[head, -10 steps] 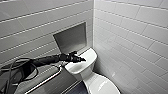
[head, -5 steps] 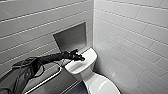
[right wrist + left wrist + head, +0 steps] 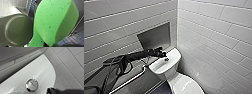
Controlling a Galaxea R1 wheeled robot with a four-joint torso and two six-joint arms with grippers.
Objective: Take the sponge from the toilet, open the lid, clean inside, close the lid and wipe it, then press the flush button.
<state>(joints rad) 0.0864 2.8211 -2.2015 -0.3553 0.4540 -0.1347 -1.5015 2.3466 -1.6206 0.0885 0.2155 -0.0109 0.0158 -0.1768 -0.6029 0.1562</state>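
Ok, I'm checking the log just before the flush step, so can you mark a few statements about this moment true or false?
1. The lid is closed. True.
2. The left claw is close to the flush button on the tank top. True.
3. The sponge lies on the tank top. False: the right wrist view shows it close up, with floor tiles behind it.
4. The flush button is square and red. False: it is round with a metallic rim.

Bent green sponge (image 3: 55, 21); chrome flush button (image 3: 32, 85)
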